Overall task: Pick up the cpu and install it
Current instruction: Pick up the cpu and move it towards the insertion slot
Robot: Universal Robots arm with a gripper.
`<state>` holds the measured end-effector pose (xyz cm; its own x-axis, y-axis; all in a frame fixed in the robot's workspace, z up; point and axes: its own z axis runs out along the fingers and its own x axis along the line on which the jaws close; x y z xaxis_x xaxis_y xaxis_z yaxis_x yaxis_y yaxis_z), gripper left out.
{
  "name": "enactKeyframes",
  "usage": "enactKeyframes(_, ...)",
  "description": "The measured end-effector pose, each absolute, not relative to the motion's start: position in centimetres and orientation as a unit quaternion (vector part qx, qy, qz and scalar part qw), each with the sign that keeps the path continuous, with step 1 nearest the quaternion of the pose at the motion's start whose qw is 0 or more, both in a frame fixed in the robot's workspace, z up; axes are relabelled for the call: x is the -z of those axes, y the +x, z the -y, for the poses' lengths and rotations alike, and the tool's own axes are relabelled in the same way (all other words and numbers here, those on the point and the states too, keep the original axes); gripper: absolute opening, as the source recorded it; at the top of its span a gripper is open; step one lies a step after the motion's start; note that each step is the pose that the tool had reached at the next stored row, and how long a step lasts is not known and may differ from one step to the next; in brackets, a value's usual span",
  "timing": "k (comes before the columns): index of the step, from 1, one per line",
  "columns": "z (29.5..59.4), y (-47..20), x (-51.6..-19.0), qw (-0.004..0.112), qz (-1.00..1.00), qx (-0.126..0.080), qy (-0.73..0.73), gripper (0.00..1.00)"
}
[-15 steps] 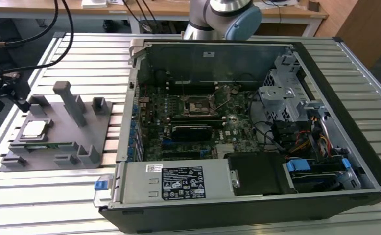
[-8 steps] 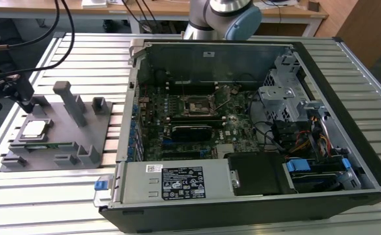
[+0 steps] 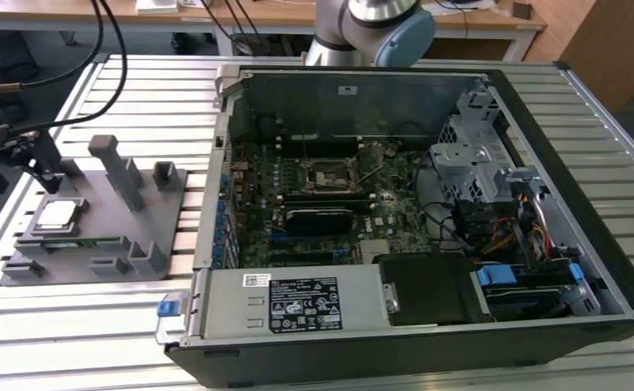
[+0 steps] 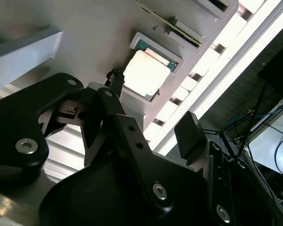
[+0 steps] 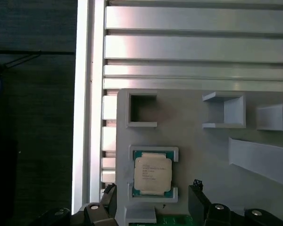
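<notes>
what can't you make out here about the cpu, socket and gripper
Gripper: its exact height over the cpu cannot be judged; both wrist views look along it.
Socket: too small in the exterior view to make out its pins.
Memory stick: cut off by the picture's edge in the first wrist view.
Tray: largely hidden by the gripper's body in the second wrist view.

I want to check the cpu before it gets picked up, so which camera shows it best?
The first wrist view: the cpu sits square-on in its grey tray pocket, whole top visible. The second wrist view shows the cpu at a slant; the exterior view shows it small, at that view's left.
</notes>
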<state>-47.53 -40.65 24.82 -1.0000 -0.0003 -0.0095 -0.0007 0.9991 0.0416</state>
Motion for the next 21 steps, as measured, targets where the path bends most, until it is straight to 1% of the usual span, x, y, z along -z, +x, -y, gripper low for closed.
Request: enactKeyframes(21,40.7,-47.4,-23.1,0.005,-1.0,-0.021,0.011,0.7)
